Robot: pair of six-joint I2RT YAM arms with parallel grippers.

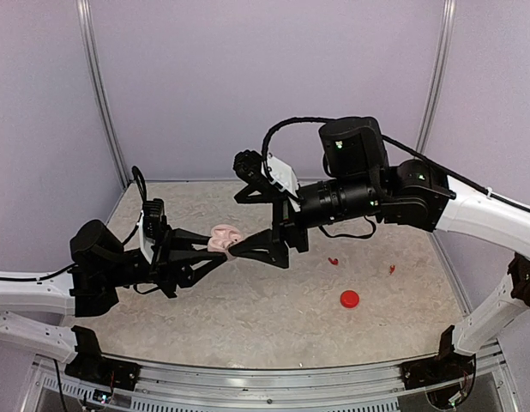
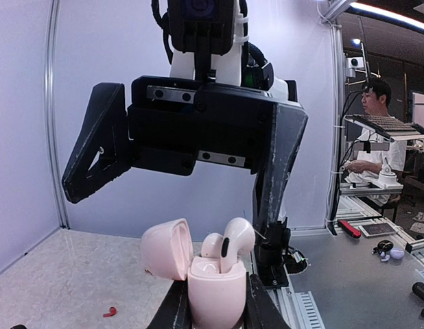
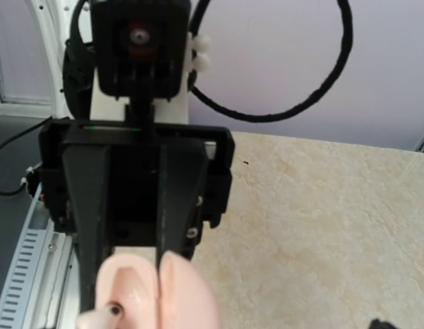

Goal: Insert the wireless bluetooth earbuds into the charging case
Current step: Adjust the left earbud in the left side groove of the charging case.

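My left gripper (image 1: 222,247) is shut on a pink charging case (image 2: 215,291) and holds it upright above the table. Its fingers (image 2: 172,310) press both sides of the case body. The lid (image 2: 165,248) hangs open to the left. Two whitish-pink earbuds sit in the case: one (image 2: 212,245) is low in its socket, the other (image 2: 237,240) stands taller with its stem inside. My right gripper (image 2: 169,205) hovers just above the case, open, with nothing between its fingers. In the right wrist view the case (image 3: 184,295) fills the bottom edge.
Two small red earbuds (image 1: 333,260) (image 1: 391,269) and a round red case (image 1: 350,299) lie on the marbled table right of centre. In the left wrist view one red earbud (image 2: 110,312) shows to the left of the held case. Purple walls close the back and sides.
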